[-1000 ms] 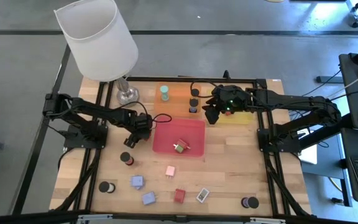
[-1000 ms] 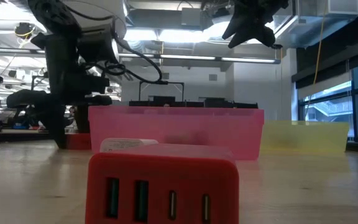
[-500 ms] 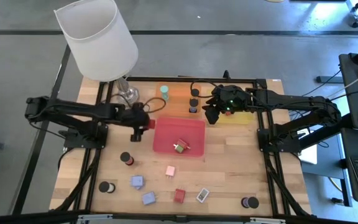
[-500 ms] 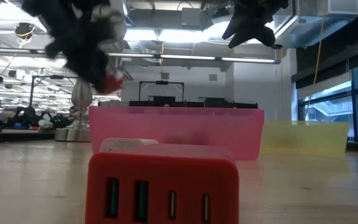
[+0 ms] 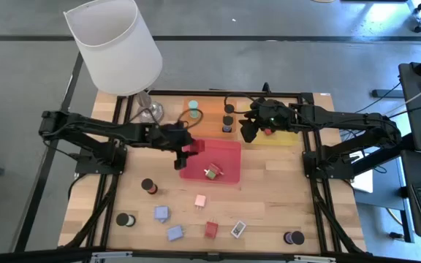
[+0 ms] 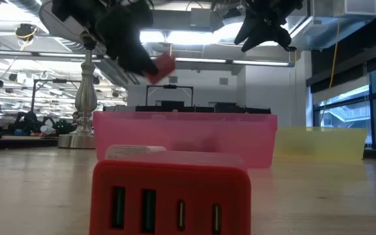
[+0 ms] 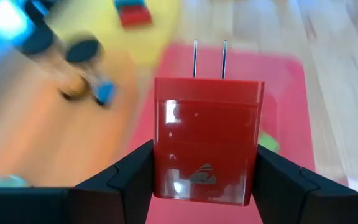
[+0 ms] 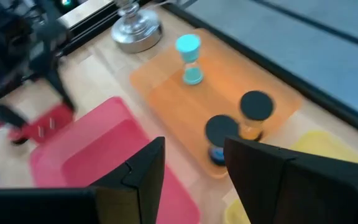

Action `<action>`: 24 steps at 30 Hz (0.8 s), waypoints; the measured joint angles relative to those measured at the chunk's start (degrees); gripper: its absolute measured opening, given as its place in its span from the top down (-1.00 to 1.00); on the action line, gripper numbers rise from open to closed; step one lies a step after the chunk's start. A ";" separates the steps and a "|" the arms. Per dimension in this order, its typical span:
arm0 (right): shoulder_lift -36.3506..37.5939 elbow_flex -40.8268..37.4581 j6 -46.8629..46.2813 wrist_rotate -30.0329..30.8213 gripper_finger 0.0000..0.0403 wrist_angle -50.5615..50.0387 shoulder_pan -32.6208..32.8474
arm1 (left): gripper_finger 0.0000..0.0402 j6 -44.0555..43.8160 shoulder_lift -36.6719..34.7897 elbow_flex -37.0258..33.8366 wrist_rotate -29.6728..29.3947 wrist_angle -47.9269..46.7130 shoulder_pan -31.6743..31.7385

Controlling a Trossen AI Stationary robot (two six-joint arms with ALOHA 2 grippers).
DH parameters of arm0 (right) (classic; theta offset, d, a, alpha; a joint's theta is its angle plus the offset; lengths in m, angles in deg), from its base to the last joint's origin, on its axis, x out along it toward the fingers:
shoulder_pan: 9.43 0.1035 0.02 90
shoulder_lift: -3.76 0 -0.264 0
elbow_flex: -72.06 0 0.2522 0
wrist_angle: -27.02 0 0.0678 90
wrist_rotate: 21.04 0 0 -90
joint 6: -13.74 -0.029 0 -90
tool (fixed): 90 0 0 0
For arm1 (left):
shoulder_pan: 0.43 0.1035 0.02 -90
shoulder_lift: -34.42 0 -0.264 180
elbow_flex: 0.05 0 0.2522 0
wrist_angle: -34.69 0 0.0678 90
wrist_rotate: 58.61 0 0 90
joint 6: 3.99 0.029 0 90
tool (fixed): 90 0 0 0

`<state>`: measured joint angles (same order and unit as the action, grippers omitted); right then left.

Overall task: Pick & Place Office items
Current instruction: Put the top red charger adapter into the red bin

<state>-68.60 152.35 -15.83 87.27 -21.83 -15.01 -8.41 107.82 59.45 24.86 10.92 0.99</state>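
My left gripper (image 5: 186, 148) is shut on a red plug block (image 7: 205, 140) with two metal prongs (image 7: 209, 59), above the left far corner of the red tray (image 5: 229, 155). In the low view the block (image 6: 164, 67) hangs high above the tray's pink wall (image 6: 185, 137). My right gripper (image 5: 250, 132) is open and empty, high over the gap between the orange tray (image 5: 212, 108) and the yellow tray (image 5: 283, 137). A green block (image 5: 212, 172) lies in the red tray. My left gripper pinches the red block's two side faces (image 7: 164, 171) between its two fingers (image 7: 129, 183), at the end away from the prongs. The fingers come from the table's left, slanting down. The block is lifted clear, its prongs pointing away from the wrist.
On the near table lie black cylinders (image 5: 148, 186) (image 5: 126, 219) (image 5: 293, 237), a pink block (image 5: 200, 200), lavender blocks (image 5: 161, 213), a red block (image 5: 211, 229) and a white rectangle (image 5: 237, 229). The orange tray holds a teal hourglass (image 5: 194, 109) and black cylinders (image 5: 228, 126). A lamp (image 5: 115, 47) stands far left.
My left gripper has risen from the table left of the red tray with the red block, then gone toward the table's right edge, over the tray's left far corner. The block is now lifted clear.
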 joint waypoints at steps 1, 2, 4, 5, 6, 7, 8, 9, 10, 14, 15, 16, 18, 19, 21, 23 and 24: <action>0.00 0.00 0.00 1.05 0.17 -0.01 -0.01 | -0.08 -0.86 1.38 -0.02 0.74 -0.03 -0.15; 0.00 0.00 -0.03 2.05 0.17 -0.01 -0.01 | -0.08 -1.60 2.77 -0.02 1.09 0.43 -0.39; 0.00 0.00 -1.24 3.44 0.17 -0.02 -0.01 | -0.08 -3.12 5.05 -0.02 1.20 1.05 -0.95; 0.00 0.00 -1.91 3.63 0.17 0.00 -0.01 | -0.08 -3.75 6.17 -0.02 1.21 1.76 -1.22; 0.00 0.00 -2.46 3.64 0.17 -0.02 -0.01 | -0.08 -4.26 7.19 -0.02 1.17 1.98 -1.54; 0.00 0.00 -2.71 3.48 0.17 -0.04 -0.01 | -0.08 -5.00 8.08 -0.02 0.98 1.96 -1.90; 0.00 0.00 -2.84 3.16 0.17 -0.04 -0.01 | -0.08 -6.14 8.89 -0.02 0.23 2.28 -2.26; 0.00 0.00 -2.85 2.80 0.17 -0.14 0.01 | -0.08 -7.53 9.70 -0.02 -0.76 2.77 -2.64; 0.00 0.00 -2.86 2.32 0.17 -0.36 0.06 | -0.08 -8.98 10.35 -0.02 -1.98 2.77 -3.02; 0.00 0.00 -2.97 1.80 0.17 -1.37 0.06 | -0.08 -15.34 12.31 -0.02 -6.87 2.48 -4.60; 0.00 0.00 -2.97 1.81 0.17 -1.61 0.27 | -0.08 -17.22 12.67 0.02 -7.68 2.64 -4.96; 0.00 0.00 -2.83 1.83 0.17 -1.98 0.56 | -0.08 -18.81 13.03 0.15 -7.93 2.44 -5.27; 0.00 0.00 -0.06 1.80 0.17 -2.21 0.80 | -0.08 -20.27 13.49 0.56 -7.88 1.89 -5.89; 0.00 0.00 1.50 1.77 0.17 -2.16 0.82 | -0.08 -20.34 13.84 1.01 -7.86 1.80 -6.18; 0.00 0.00 3.44 1.74 0.17 -2.16 0.80 | -0.08 -20.33 14.36 2.19 -7.88 1.25 -6.67; 0.00 0.00 4.11 1.79 0.17 -2.15 0.76 | -0.08 -18.85 15.49 3.68 -7.82 0.25 -6.91; 0.00 0.00 4.11 1.79 0.17 -2.03 0.76 | -0.08 -17.55 16.04 4.26 -7.54 -0.53 -6.98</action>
<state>-68.60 152.35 -11.72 89.06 -23.86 -14.25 -25.96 123.86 63.71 17.31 10.39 -5.99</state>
